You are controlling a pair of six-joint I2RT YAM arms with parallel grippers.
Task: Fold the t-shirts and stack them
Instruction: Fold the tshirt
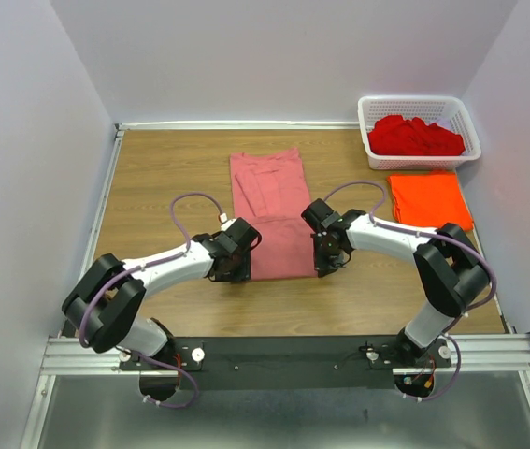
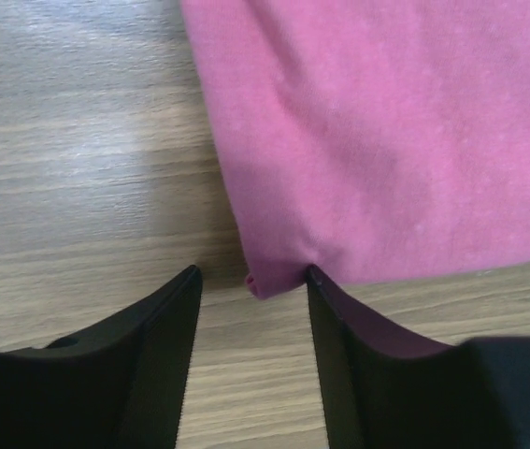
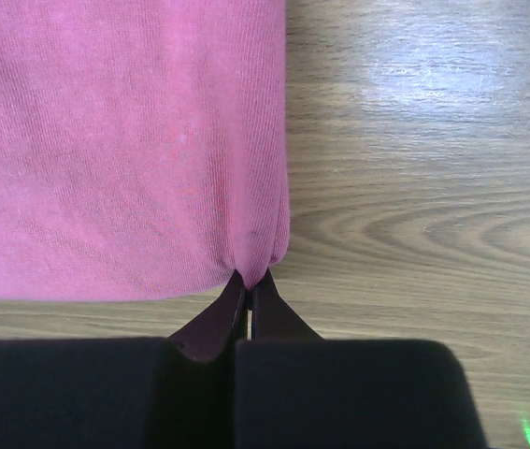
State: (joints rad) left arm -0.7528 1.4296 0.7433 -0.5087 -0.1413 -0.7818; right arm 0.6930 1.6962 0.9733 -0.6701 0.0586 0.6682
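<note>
Top external: one orange t-shirt (image 1: 430, 199) is folded, red t-shirts (image 1: 416, 137) are left in the basket (image 1: 421, 101), and the pink t-shirt (image 1: 269, 210) is clamped by the right gripper (image 3: 249, 285), its other near corner straddled by the parted left gripper (image 2: 250, 309).

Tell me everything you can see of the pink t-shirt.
The pink t-shirt is soft, faded salmon knit cloth, folded into a long narrow strip lying flat on the wooden table. The right gripper is shut on its near right corner; the left gripper stands open astride the near left corner.
</note>
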